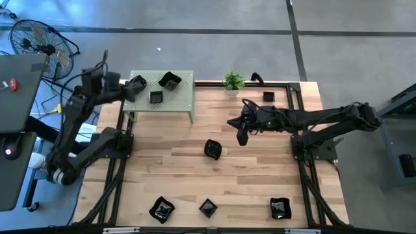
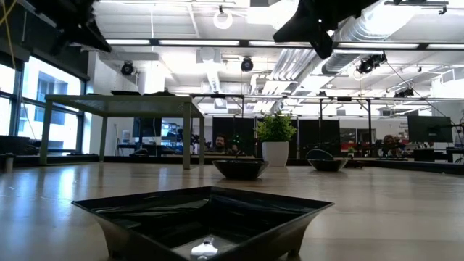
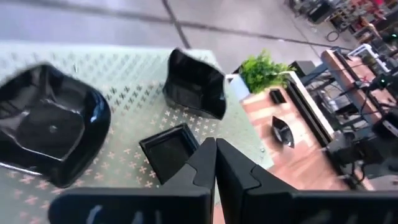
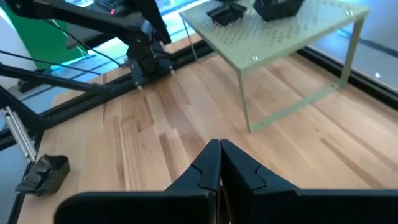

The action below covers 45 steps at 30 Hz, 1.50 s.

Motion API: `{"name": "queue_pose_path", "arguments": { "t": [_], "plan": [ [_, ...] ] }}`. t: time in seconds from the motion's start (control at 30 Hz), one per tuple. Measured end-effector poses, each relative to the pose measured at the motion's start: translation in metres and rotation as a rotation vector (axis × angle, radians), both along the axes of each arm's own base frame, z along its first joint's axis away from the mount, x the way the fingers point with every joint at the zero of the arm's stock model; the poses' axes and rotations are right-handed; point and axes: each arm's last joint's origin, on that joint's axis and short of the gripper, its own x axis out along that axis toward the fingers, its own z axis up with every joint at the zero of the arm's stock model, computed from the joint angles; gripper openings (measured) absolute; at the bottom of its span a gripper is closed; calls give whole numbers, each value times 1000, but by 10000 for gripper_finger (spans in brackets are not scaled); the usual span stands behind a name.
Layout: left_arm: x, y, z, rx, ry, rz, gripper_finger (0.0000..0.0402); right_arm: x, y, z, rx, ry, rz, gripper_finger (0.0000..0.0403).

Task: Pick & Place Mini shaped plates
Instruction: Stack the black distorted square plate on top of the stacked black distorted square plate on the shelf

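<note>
Large glossy black square dish (image 2: 206, 221) cut off by low view's bottom edge, round-cornered black dish (image 3: 46, 127) blurred at pale green perforated stand's (image 3: 134, 81) edge, people behind small potted plant (image 2: 275, 141) too small to tell

Three plates (image 1: 155, 97) on the stand (image 1: 185, 97), others on the table (image 1: 253, 172)

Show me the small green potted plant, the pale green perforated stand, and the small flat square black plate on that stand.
small green potted plant (image 1: 234, 81), high view, on its leaves
pale green perforated stand (image 1: 185, 97), high view, on bare top
small flat square black plate (image 3: 169, 149), left wrist view, on its centre
</note>
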Motion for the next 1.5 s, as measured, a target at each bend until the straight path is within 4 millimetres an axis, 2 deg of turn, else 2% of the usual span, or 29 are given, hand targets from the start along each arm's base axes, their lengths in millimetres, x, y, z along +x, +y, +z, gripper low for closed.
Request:
{"name": "queue_pose_path", "arguments": {
  "t": [0.13, 0.27, 0.53, 0.77, 1.07, 1.37, 1.5],
  "plan": [
    [-7, -19, 5, 126, 12, -21, 2, -8, 0, 1, 9, 37, -5, 1],
    [-9, -27, 8, 194, 18, -41, 1, -14, 0, 0, 28, 72, -2, 2],
    [-4, -17, 3, 279, -5, -104, 1, -20, 6, -10, 71, 195, 66, 1],
    [9, -2, -13, 348, -83, -169, 0, -21, 12, -11, 82, 208, 85, 2],
    [46, -9, -17, 441, -60, -232, 0, -21, 16, -11, 85, 207, 109, 2],
    [108, -27, -23, 548, 12, -389, 0, -24, 18, -15, 122, 261, 167, 2],
    [129, -34, -31, 551, 40, -455, 0, -27, 21, -18, 157, 313, 226, 2]
  ]
}}
